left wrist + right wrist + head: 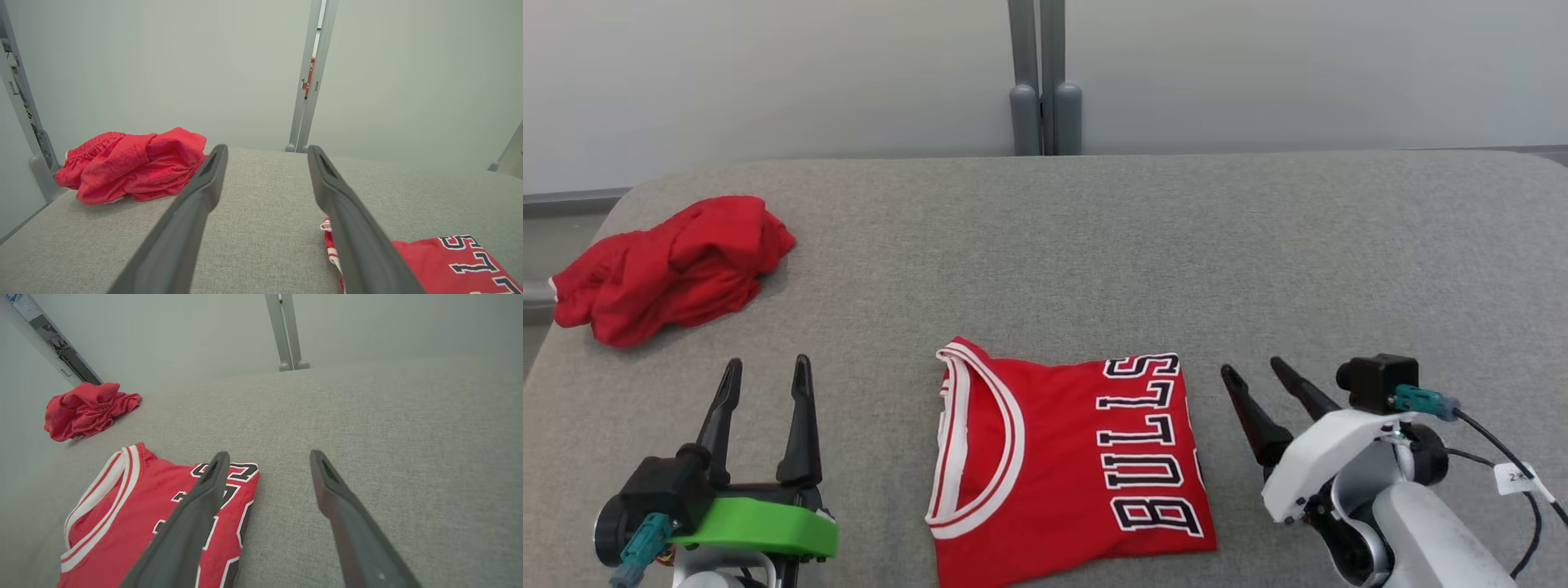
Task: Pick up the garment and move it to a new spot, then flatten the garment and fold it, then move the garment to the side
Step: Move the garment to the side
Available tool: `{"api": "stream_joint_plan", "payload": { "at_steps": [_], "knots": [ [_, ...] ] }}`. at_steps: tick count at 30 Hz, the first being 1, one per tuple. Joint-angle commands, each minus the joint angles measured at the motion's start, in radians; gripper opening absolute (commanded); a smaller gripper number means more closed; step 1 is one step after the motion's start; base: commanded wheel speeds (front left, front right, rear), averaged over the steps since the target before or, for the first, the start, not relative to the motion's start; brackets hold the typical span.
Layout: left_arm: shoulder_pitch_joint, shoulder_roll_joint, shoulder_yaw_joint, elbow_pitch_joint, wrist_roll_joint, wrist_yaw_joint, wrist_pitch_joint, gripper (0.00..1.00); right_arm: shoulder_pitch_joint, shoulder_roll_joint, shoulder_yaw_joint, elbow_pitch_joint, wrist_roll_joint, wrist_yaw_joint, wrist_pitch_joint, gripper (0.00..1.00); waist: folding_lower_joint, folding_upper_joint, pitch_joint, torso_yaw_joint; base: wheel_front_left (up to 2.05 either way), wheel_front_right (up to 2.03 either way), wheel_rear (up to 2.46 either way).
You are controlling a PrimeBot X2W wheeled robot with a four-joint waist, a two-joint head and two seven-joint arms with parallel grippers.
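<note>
A red jersey [1045, 457] with white trim and black "BULLS" lettering lies folded into a flat rectangle on the grey padded surface [1094, 245], near its front edge. In the wrist views the jersey [449, 261] [135, 506] lies low in the frame. My left gripper [769, 362] [267, 148] stands open to the jersey's left, nothing between its fingers. On the jersey's right my right gripper [1251, 367] [269, 453] is open just beside the edge, above the cloth and apart from it.
A crumpled red garment [670, 269] [135, 167] [88, 410] sits in a heap at the far left of the surface, near its edge. A grey post [1045, 82] stands against the pale wall behind. Bare grey fabric stretches across the middle and right.
</note>
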Motion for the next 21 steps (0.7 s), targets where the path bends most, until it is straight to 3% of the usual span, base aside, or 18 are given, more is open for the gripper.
{"api": "stream_joint_plan", "payload": {
  "at_steps": [1, 7, 13, 17, 18, 19, 20, 21],
  "knots": [
    [-0.009, -0.003, -0.002, 0.003, 0.011, -0.003, 0.0, 1.0, -0.014, 0.007, 0.011, 0.026, 0.027, -0.001, 0.054, 1.0, -0.0001, 0.0, 0.01, 0.049, 0.0, 0.0, 0.0],
    [-0.012, -0.013, 0.0, 0.025, 0.008, -0.01, 0.0, 1.0, -0.046, 0.059, -0.025, 0.127, 0.075, -0.001, 0.258, 1.0, -0.0001, 0.0, 0.018, 0.112, 0.0, 0.0, 0.0],
    [-0.022, -0.021, -0.006, 0.036, 0.01, -0.012, 0.0, 1.0, -0.048, 0.094, -0.082, 0.211, 0.042, -0.001, 0.442, 1.0, -0.0001, 0.0, 0.029, 0.154, 0.0, 0.0, 0.0],
    [-0.027, -0.024, -0.004, 0.041, 0.011, -0.015, 0.0, 1.0, -0.051, 0.114, -0.124, 0.218, 0.0, -0.001, 0.482, 1.0, -0.0001, 0.0, 0.036, 0.16, 0.0, 0.0, 0.0],
    [-0.027, -0.024, -0.002, 0.042, 0.011, -0.016, 0.0, 1.0, -0.05, 0.118, -0.129, 0.209, -0.009, -0.001, 0.483, 0.92, -0.0001, 0.0, 0.038, 0.159, 0.0, 0.0, 0.0],
    [-0.027, -0.024, 0.0, 0.042, 0.011, -0.016, 0.0, 1.0, -0.051, 0.121, -0.132, 0.199, -0.014, -0.001, 0.476, 0.4, -0.0001, 0.0, 0.04, 0.157, 0.0, 0.0, 0.0],
    [-0.026, -0.023, 0.001, 0.043, 0.012, -0.016, 0.0, 1.0, -0.051, 0.125, -0.136, 0.185, -0.022, -0.001, 0.469, 0.0, -0.0001, 0.0, 0.041, 0.152, 0.0, 0.0, 0.0],
    [-0.028, -0.024, -0.001, 0.043, 0.013, -0.017, 0.0, 1.0, -0.052, 0.126, -0.138, 0.175, -0.028, -0.001, 0.462, 0.0, -0.0001, 0.0, 0.042, 0.147, 0.0, 0.0, 0.0]
  ]
}}
